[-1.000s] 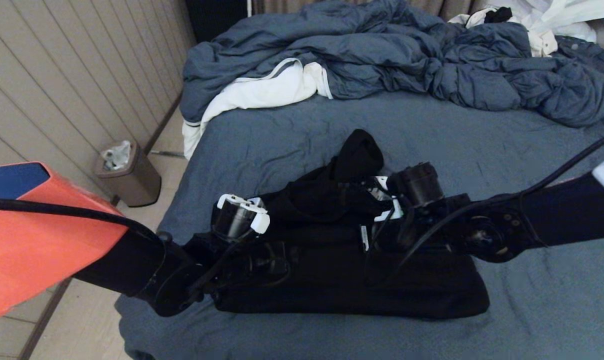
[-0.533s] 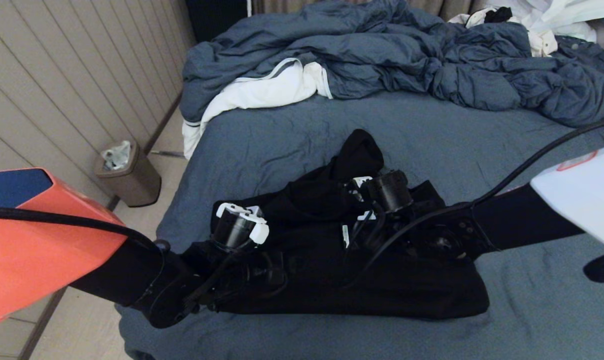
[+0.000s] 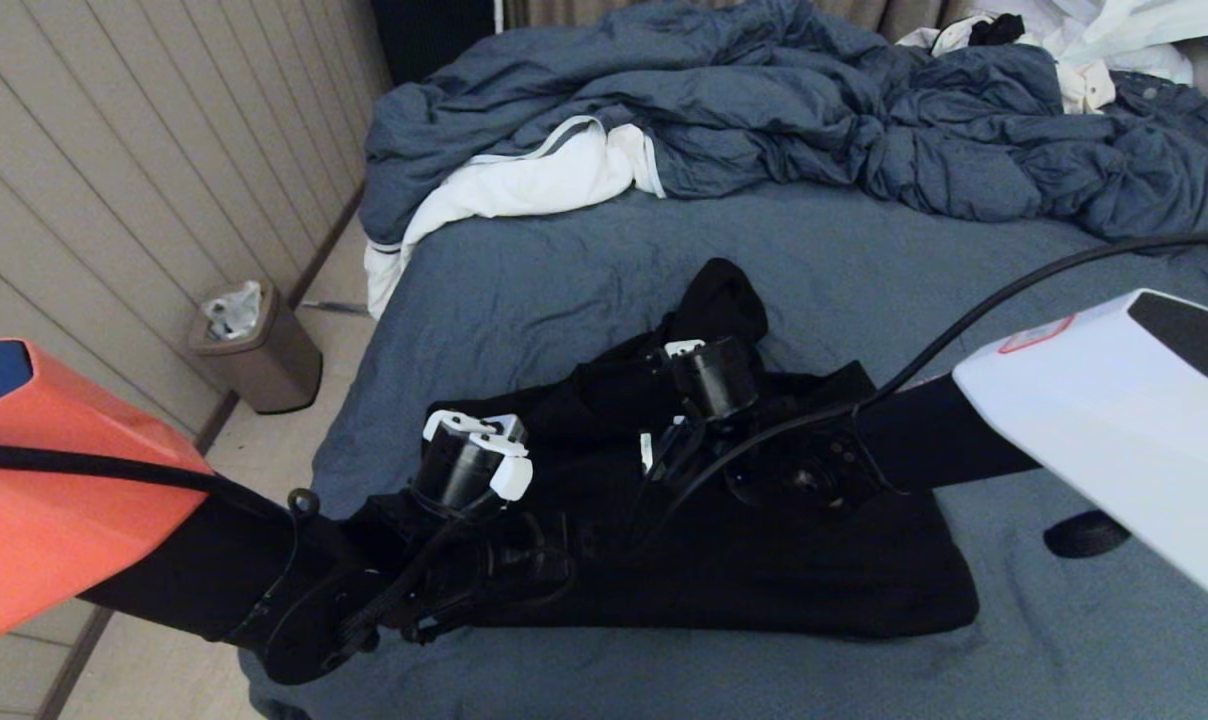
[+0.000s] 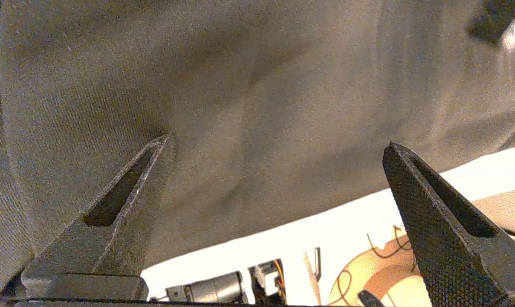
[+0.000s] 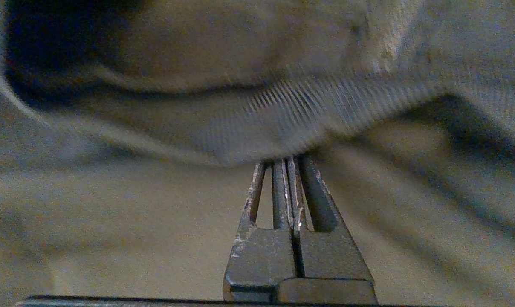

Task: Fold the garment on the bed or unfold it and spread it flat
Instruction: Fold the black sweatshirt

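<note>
Black hoodie [image 3: 724, 560], partly folded, on the bed [image 3: 584, 270] below the rumpled duvet [image 3: 764, 110]: right tool [image 5: 283, 164], fingers clamped on a ribbed edge, apparently mid-fold; left tool [image 4: 274, 149], spread apart over the hoodie, should pin the cloth next.

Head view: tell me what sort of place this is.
Most likely a home bedroom: a wide bed with a rumpled duvet at its far end, a black garment lying on the sheet, and a small bin by the panelled wall.
</note>
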